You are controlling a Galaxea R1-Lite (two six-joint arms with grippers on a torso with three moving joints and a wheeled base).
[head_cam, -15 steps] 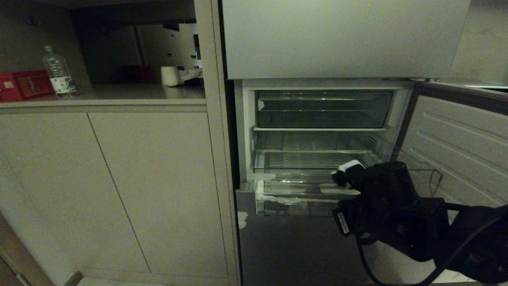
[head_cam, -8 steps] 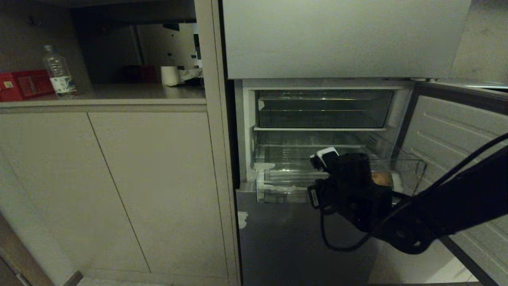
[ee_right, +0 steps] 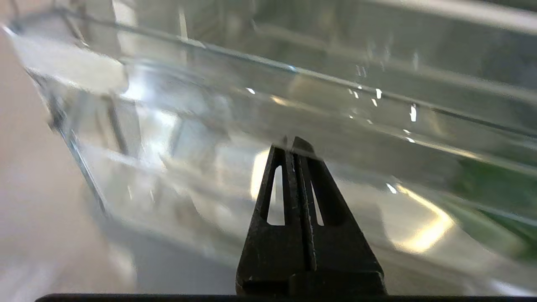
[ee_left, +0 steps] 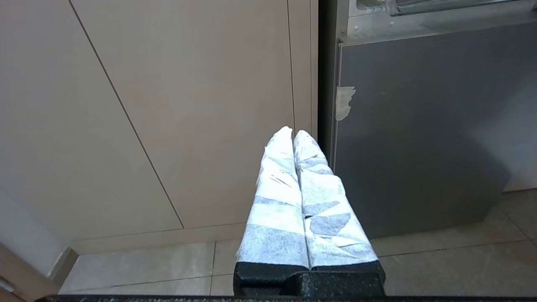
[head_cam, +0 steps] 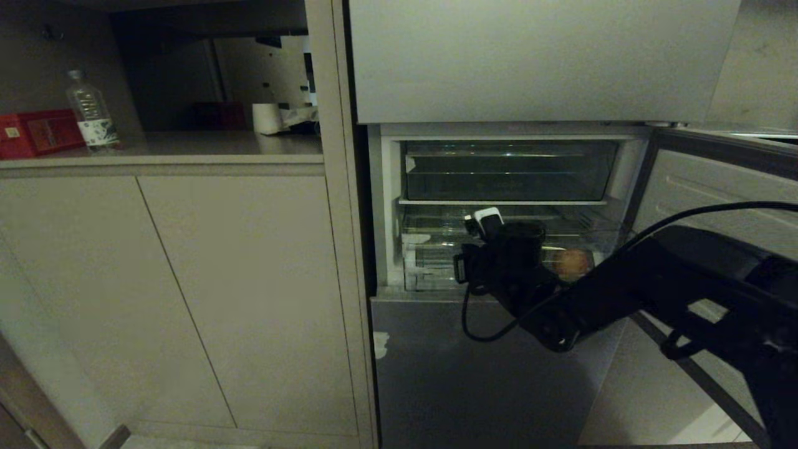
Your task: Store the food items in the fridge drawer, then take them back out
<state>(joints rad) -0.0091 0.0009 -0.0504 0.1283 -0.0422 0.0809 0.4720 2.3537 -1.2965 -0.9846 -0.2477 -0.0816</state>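
With its two black fingers pressed flat together and nothing lying between them, the right gripper is meeting the clear front wall of the fridge drawer with its tips, apparently touching the plastic, though contact is hard to confirm through the glare. Item, fridge drawer: wide transparent bin, white tape scraps at its front left corner, sitting under the shallower smoky-dark tray and looking nearly home in the fridge opening. Item, food: the tan-brown one is lying inside toward the drawer's right end; the dark green one is showing only as a green blur behind the wall on that same side. Judgement on the step: this reads as pushing the drawer shut, and it is best done by keeping the closed tips square on the middle of the front wall, driving straight and level so the bin is not skewing on its runners, and easing off as the front comes flush with the fridge door standing open at the right. Item, left gripper: parked low before the cabinet door, its wrapped fingers closed on nothing.
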